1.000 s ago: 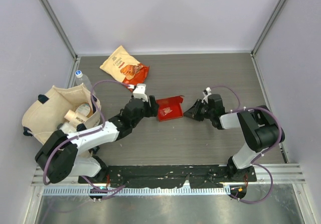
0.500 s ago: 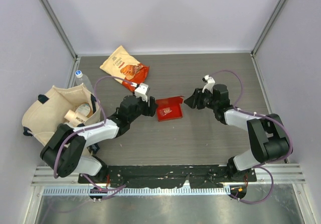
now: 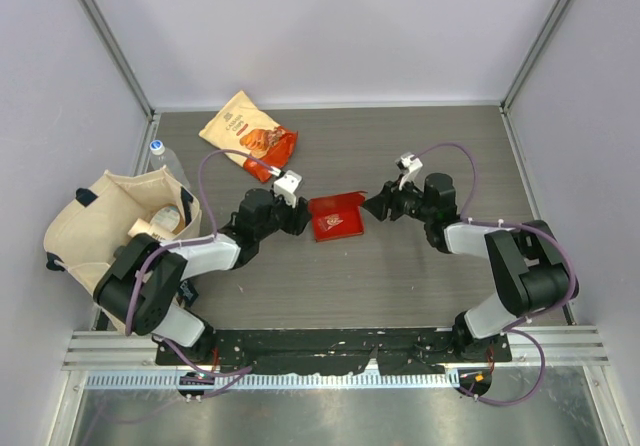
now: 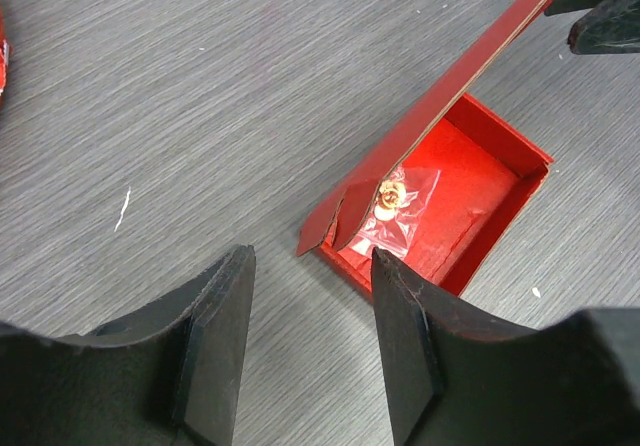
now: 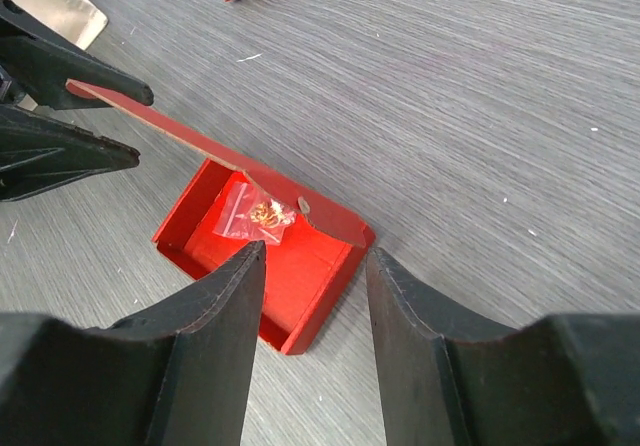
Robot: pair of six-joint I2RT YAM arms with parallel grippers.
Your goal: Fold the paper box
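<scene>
The red paper box (image 3: 336, 216) lies open on the table between my grippers. Its lid stands raised along one long side. In the left wrist view the box (image 4: 470, 191) holds a small clear bag (image 4: 400, 201) with a gold piece; the box also shows in the right wrist view (image 5: 300, 266). My left gripper (image 3: 298, 216) is open just left of the box, its jaws (image 4: 312, 256) apart and empty. My right gripper (image 3: 372, 206) is open just right of the box, its jaws (image 5: 315, 254) apart and empty above the box's near corner.
An orange-and-cream snack bag (image 3: 248, 131) lies at the back left. A cream tote bag (image 3: 110, 221) with items stands at the left edge, with a clear bottle (image 3: 160, 156) behind it. Grey walls surround the table.
My right gripper has moved up and a little back. My left gripper has shifted slightly. The box has stayed in place.
</scene>
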